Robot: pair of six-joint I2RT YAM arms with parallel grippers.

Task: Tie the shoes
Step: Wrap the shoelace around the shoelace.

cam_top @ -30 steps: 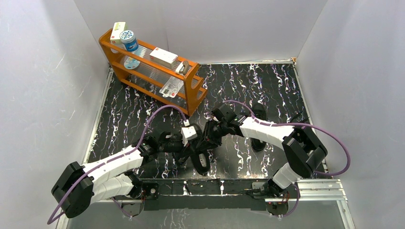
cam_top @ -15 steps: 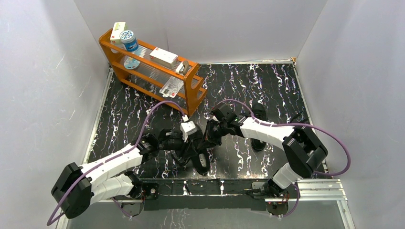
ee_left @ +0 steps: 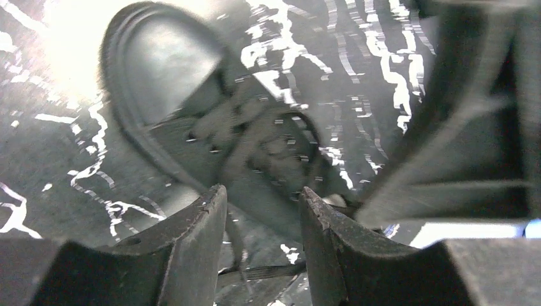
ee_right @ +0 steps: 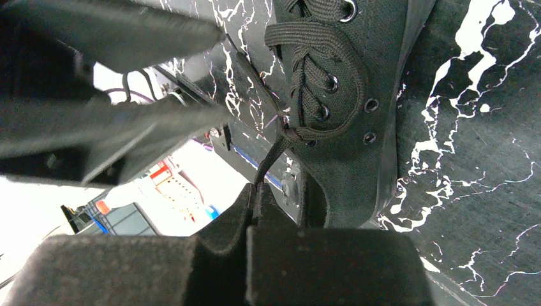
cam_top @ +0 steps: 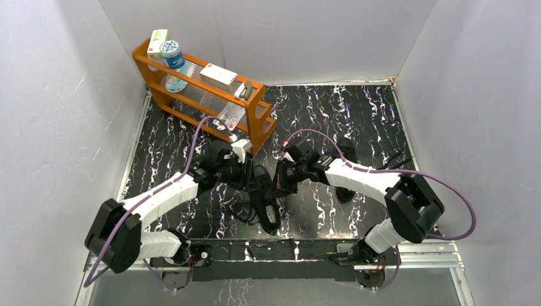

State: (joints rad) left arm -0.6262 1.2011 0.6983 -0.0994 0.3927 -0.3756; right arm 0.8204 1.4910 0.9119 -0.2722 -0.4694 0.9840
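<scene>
One black shoe (cam_top: 266, 209) lies near the table's front edge between both arms. It also fills the right wrist view (ee_right: 348, 95) and shows blurred in the left wrist view (ee_left: 217, 127). The other shoe (cam_top: 345, 191) lies partly hidden under the right arm. My right gripper (cam_top: 276, 189) is shut on a black lace (ee_right: 274, 153) that runs taut from the crossing at the eyelets to its fingertips (ee_right: 257, 186). My left gripper (ee_left: 261, 191) hangs open above the shoe. A loose lace strand (ee_left: 237, 239) lies below its jaws, not gripped.
An orange rack (cam_top: 255, 131) with a bottle (cam_top: 171, 52) and small boxes stands at the back left, close behind the left wrist. White walls close in both sides and the back. A metal rail (cam_top: 281, 250) runs along the near edge.
My left gripper has opened and pulled back toward the rack. My right gripper has shut on the lace and stayed almost in place.
</scene>
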